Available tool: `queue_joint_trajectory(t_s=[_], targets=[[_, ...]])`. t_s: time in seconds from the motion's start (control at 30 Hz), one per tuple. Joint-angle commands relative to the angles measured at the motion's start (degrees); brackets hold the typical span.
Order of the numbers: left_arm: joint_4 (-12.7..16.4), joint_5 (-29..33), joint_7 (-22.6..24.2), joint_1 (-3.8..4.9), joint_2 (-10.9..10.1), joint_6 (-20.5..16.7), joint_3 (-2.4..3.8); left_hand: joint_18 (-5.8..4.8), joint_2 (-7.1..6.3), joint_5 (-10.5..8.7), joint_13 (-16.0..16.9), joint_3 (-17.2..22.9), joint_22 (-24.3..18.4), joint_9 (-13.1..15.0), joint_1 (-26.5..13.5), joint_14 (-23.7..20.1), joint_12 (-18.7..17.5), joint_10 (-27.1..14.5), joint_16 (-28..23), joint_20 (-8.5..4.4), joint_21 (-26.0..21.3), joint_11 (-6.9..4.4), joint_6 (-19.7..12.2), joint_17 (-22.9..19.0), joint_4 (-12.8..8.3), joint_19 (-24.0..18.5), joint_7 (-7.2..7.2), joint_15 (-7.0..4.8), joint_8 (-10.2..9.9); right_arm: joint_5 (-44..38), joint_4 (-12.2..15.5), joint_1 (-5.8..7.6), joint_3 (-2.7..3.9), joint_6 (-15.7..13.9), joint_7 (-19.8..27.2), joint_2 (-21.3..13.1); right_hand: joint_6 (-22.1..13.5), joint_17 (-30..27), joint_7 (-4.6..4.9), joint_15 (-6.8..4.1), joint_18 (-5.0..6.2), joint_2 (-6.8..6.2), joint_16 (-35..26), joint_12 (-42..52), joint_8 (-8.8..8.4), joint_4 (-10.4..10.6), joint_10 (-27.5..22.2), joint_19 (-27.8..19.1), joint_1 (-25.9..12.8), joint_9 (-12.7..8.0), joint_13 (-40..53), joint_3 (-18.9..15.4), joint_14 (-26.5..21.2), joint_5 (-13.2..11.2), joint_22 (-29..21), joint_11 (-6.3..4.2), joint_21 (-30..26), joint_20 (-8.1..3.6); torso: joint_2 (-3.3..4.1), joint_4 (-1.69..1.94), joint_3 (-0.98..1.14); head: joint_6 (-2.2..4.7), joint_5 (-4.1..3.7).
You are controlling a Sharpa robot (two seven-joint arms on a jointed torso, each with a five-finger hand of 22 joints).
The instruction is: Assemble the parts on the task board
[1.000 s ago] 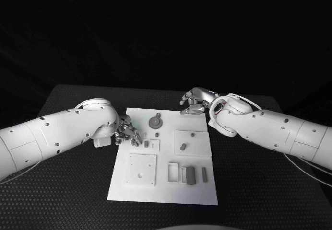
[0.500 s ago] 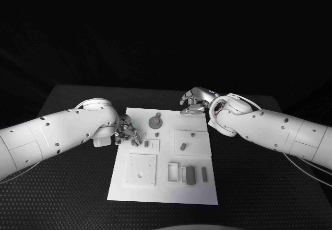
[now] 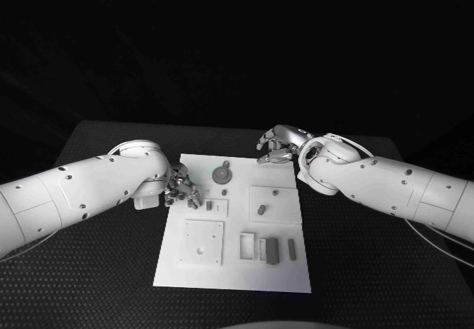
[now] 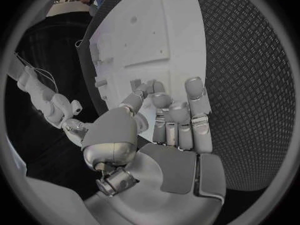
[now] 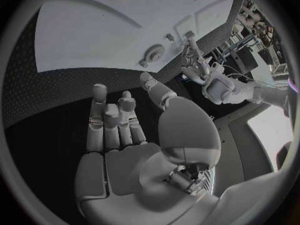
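the task board (image 3: 235, 226) is a white plate that lies in the middle of the black desk (image 3: 98, 274), with its long side running away from the robot. on it are several small grey parts: a round part (image 3: 223, 175) with a short stem near the far end, a small peg (image 3: 261, 209) on a raised square in the middle right, a small piece (image 3: 208, 204) in a little frame on the middle left, and two upright blocks (image 3: 283, 249) near a low open tray at the near right. a flat square plate (image 3: 203, 242) with holes sits at the near left of the board.

the left robot hand (image 3: 181, 190) is at the left edge of the board, just beside the little frame. in the left wrist view its fingers (image 4: 178, 117) are curled inward above the board's edge (image 4: 150, 45) and i see nothing between them; whether the fingertips touch the board i cannot tell.

the right robot hand (image 3: 277, 146) is at the far right corner of the board, near the round part but apart from it. in the right wrist view its fingers (image 5: 115, 120) are fairly straight and spread, above the dark desk beside the board (image 5: 94, 30), and it holds nothing.
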Motion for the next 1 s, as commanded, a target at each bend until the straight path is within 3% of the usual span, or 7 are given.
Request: queue_joint_trajectory(t_s=[0.03,0.87,1.0], targets=[[0.1,-0.3,-0.2,0.05,0.1,1.3,0.01,-0.41,-0.06,0.31,-0.1,0.1,1.2,0.1,0.6,0.1,0.3,0.2,0.1,-0.02,0.3,-0.01,0.5,0.1,-0.4,0.4,0.05,-0.22,0.2,-0.2,0.1,-0.03,0.03,0.5,0.4,0.0,0.1,-0.1,0.44,-0.42,0.84,0.2,-0.2,0.2,-0.17,0.1,-0.3,-0.2,-0.6,-0.1,-0.1,0.4,0.1,0.0,1.0,0.15,-0.3,0.07,0.02,0.03,-0.03,-0.01,-0.02],[0.1,-0.7,-0.7,0.15,-0.1,1.6,-0.01,-0.44,-0.11,0.31,-0.1,0.4,1.2,0.1,0.9,0.1,0.2,0.2,0.0,0.04,0.3,0.01,0.4,0.1,-0.9,0.4,0.07,-0.18,0.3,-0.1,0.2,-0.03,0.03,0.5,0.4,-0.1,0.1,-0.1,0.44,-0.41,0.84,0.19,-0.2,0.2,-0.16,0.1,-0.3,-0.2,-0.6,-0.1,-0.1,0.4,0.1,0.0,1.0,0.15,-0.3,0.08,-0.02,0.1,-0.07,-0.11,-0.05],[0.1,-0.4,-0.6,0.15,-0.1,1.1,-0.01,-0.48,-0.7,-0.26,-0.2,0.3,1.1,0.1,0.4,0.0,0.2,0.2,0.0,0.12,0.3,0.1,0.2,0.0,-0.7,0.3,0.15,-0.15,0.2,-0.1,0.2,-0.03,0.03,0.5,0.4,-0.1,0.1,-0.1,0.44,-0.41,0.84,0.19,-0.2,0.2,-0.16,0.1,-0.3,-0.2,-0.6,-0.1,-0.1,0.4,0.1,0.0,1.0,0.15,-0.3,0.08,-0.02,0.08,-0.05,-0.09,-0.03]])
